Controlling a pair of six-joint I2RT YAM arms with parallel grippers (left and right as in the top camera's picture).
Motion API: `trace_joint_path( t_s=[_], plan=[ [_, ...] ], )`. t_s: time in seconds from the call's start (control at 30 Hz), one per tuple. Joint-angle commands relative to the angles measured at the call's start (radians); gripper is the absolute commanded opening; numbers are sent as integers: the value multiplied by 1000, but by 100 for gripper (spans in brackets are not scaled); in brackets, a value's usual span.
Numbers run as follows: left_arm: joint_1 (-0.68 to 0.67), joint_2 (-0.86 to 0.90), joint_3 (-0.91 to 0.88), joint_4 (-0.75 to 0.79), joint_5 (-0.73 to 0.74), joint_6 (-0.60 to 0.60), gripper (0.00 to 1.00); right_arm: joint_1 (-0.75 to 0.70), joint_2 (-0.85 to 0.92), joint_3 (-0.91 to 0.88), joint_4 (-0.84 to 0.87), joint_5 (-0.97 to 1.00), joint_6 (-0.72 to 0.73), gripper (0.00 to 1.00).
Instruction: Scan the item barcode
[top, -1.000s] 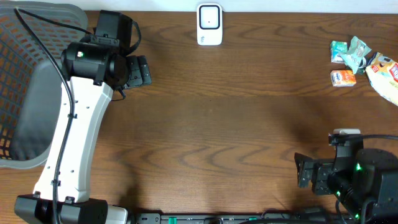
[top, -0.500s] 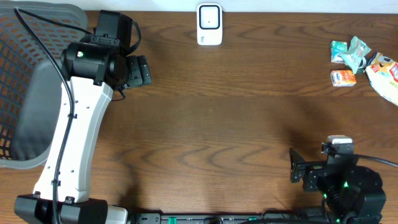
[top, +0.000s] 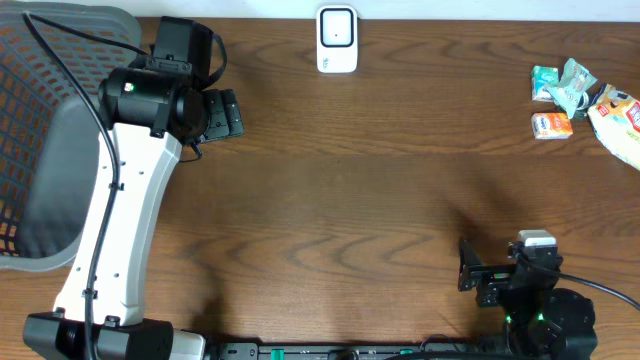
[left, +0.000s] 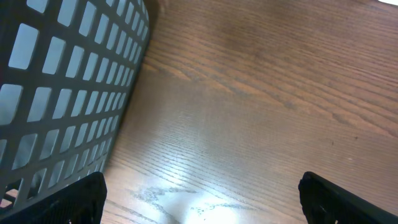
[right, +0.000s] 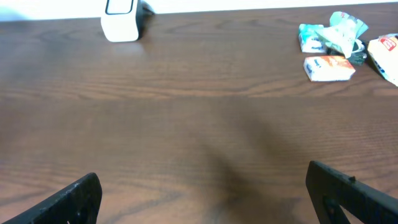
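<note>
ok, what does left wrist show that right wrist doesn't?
Only left wrist: the grey mesh basket wall along the left edge, and the left end effector, open and empty. Only right wrist: the small packets at far right, and the right end effector, open and empty. Both: the brown wooden table and the white scanner, just its edge in left wrist.

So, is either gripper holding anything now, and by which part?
Nothing is held. The left gripper and the right gripper both stand open and empty; the small packets lie untouched on the table.
</note>
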Motion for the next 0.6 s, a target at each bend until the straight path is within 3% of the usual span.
trace_joint_path(
  t_s=[0.0, 0.57],
  plan=[
    [2, -2, -2, -2, -12, -9, 98, -13, -33, -42, 22, -16, -15, 99],
    [2, -2, -2, -2, -12, -9, 98, -13, -81, -238, 277, -39, -16, 99]
  ],
)
